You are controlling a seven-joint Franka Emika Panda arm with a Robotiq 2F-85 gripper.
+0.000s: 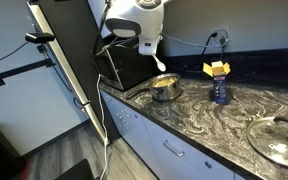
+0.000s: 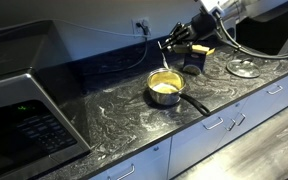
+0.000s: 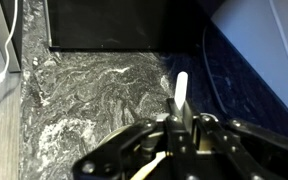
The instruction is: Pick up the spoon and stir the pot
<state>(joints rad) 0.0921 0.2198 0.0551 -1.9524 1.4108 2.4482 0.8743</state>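
In the wrist view the white spoon (image 3: 181, 88) sticks out past my gripper (image 3: 181, 108), which is shut on its handle. The rounded end points away over the marbled counter. The small steel pot (image 1: 165, 90) with a yellowish inside stands on the counter. In both exterior views my gripper (image 1: 158, 58) (image 2: 174, 46) hangs above and a little behind the pot (image 2: 164, 88). The pot's dark handle points toward the counter's front edge. The wrist view shows part of the pot.
A large glass lid (image 1: 279, 140) (image 2: 244, 68) lies flat further along the counter. A blue box (image 1: 218, 92) with a yellow top stands near the pot. A microwave (image 2: 24, 112) sits at the other end. A cable runs to a wall socket (image 2: 141, 25).
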